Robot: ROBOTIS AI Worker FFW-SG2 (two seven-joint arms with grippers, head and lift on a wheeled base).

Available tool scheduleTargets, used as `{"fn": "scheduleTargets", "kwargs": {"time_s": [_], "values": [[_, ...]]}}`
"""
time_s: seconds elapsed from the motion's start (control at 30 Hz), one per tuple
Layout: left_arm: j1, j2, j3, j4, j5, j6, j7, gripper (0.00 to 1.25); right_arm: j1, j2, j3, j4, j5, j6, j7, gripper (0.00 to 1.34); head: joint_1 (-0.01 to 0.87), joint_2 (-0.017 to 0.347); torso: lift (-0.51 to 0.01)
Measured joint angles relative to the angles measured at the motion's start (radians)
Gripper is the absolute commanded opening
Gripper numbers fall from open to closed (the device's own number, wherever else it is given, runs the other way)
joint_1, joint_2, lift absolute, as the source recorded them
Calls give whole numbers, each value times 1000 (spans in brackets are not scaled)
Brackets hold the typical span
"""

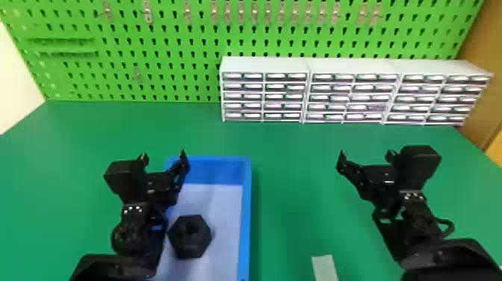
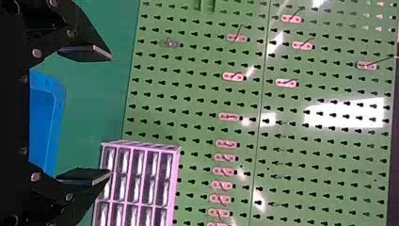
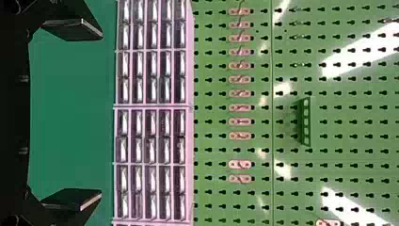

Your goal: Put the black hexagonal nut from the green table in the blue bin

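Green runs wide beneath me here: the counter (image 1: 291,149) spreads under both my arms, smooth and plain, with a pale strip (image 1: 325,268) near its close side, between the bin and my right arm; I can't tell what the strip is.

The black hexagonal nut (image 1: 189,236) lies nearer to me than my left tool (image 1: 163,158) and off to its right, inside the blue bin (image 1: 245,216). It rests on one flat face against the pale floor, a steady way for such a shape to sit, so I judge it needs no propping or nudging. The bin reaches out underneath and to the right of that same tool, close enough, I suppose, to make a short drop easy.

My left tool is unclenched, its fingers well apart with nothing between them. My right tool (image 1: 366,158) matches it, spread and holding nothing, away to the right of the bin. Both seem held up so as not to knock the walls; with the nut in place, I'd take the job as done and only mind the rim while backing off.

Beyond my tools, white drawer units (image 1: 265,64) stand along the counter's far side, and behind them rises a green pegboard (image 1: 168,39) with small metal clips.
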Motion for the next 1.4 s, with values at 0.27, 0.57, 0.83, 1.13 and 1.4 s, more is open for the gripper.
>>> {"fn": "scheduleTargets", "kwargs": {"time_s": [0.27,0.57,0.83,1.13,1.4], "values": [[10,0,7,-32,6,34,0,867,7,-4,-2,-7,0,0,0,1215,657,57,-95],[15,0,13,-59,-3,66,-16,867,13,-7,-5,-13,0,0,0,1215,657,57,-95],[19,0,15,-80,-29,101,-28,867,14,-6,-4,-13,6,0,0,1215,657,57,-95],[18,0,13,-92,-58,126,-46,867,13,-8,-2,-13,8,2,0,1215,657,57,-95],[18,0,7,-93,-61,133,-48,867,12,-9,-4,-13,8,5,0,1215,657,57,-95]]}}
